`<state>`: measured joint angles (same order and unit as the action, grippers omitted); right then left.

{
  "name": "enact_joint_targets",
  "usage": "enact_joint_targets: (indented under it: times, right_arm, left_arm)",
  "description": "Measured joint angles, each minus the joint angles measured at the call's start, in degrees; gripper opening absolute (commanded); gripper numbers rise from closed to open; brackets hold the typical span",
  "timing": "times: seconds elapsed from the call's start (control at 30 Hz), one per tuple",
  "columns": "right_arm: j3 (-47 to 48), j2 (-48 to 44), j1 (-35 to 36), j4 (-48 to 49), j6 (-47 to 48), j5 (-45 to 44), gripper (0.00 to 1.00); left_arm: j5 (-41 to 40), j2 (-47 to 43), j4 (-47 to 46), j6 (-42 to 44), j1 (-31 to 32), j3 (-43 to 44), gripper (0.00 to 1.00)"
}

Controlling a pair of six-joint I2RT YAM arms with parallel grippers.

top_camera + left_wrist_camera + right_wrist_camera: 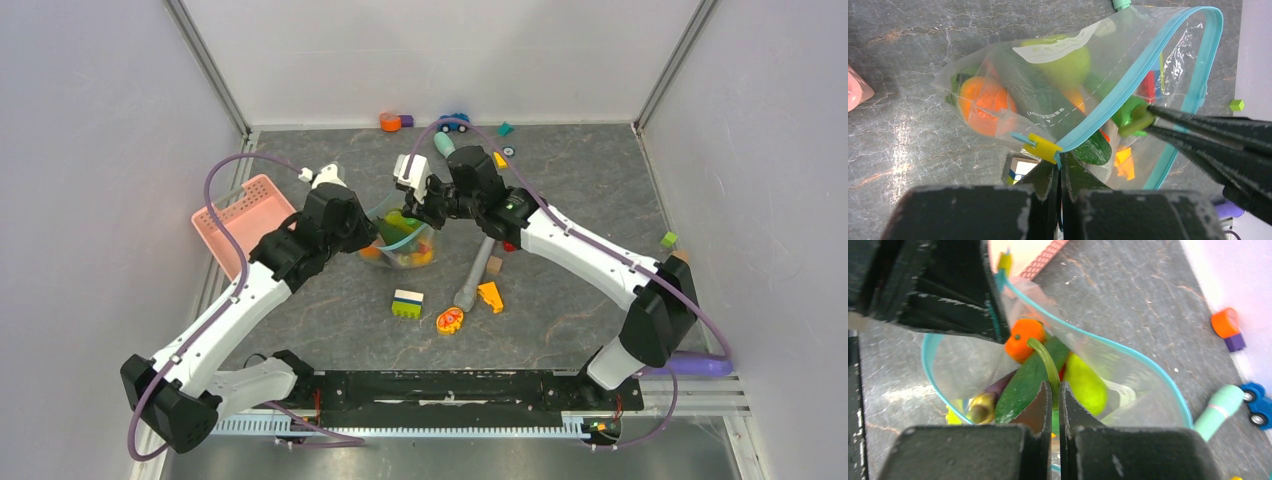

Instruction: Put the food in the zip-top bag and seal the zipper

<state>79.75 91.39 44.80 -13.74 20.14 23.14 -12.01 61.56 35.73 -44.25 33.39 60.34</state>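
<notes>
The left jaws are shut on a corner of the bag (998, 62), just behind the yellow slider (1042, 147), gripping one side of the mouth. The bag is held up between the arms. The right jaws, almost closed, pinch the bent stem of a green piece (1047, 361) in the open mouth, above the food (1023, 337) in the bag. Lower that piece well past the zipper (1128, 76) before releasing, so nothing fouls the seal.

zip-top bag (400, 245) mostly hidden under both arms in top view, food (1085, 385) soft-focus in right wrist view, teal stick (1121, 4) cut by top edge, pink basket (855, 93) by left edge, blue car (1255, 404) by right edge
</notes>
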Motion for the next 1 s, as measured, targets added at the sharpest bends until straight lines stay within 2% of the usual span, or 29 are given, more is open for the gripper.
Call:
enact_joint_targets:
  times: [0.13, 0.3, 0.47, 0.53, 0.6, 0.63, 0.67, 0.7, 1.0]
  right_arm:
    - [0.00, -0.20, -0.02, 1.20, -1.53, -4.17, 0.00]
    - [1.60, 1.64, 0.11, 1.42, -3.04, -3.50, 0.00]
    - [2.43, 4.09, 1.33, 2.27, -3.50, -1.33, 0.00]
    - [2.54, 4.87, 2.03, 2.27, -3.52, -0.70, 0.00]
    - [2.99, 5.73, 2.23, 2.40, -3.58, -0.17, 0.00]
    - [3.34, 6.08, 2.23, 2.47, -3.72, 0.00, 0.00]
    - [3.61, 6.43, 2.19, 2.49, -3.89, 0.20, 0.00]
    - [3.82, 6.71, 2.19, 2.47, -4.04, 0.20, 0.00]
    - [5.38, 8.68, 2.19, 1.81, -5.16, -1.27, 0.00]
  left_arm:
    - [0.57, -0.44, 0.02, 0.35, 0.00, 0.00, 0.02]
    - [2.62, -0.44, -1.60, 0.63, 0.00, -0.37, 0.02]
    - [3.91, 0.28, -3.54, 0.72, 0.00, -0.37, 0.12]
    - [4.09, 0.55, -3.93, 0.94, 0.00, -0.37, 0.22]
    - [4.13, 0.50, -4.20, 1.25, 0.00, -0.37, 0.54]
    - [4.09, 0.35, -4.22, 1.79, 0.00, -0.37, 0.78]
    - [4.04, 0.13, -4.26, 2.49, 0.02, -0.37, 0.96]
    - [3.98, -0.28, -4.09, 3.43, 0.02, -0.39, 0.99]
    - [-0.79, -12.41, -3.43, 8.22, 0.07, -2.43, 1.00]
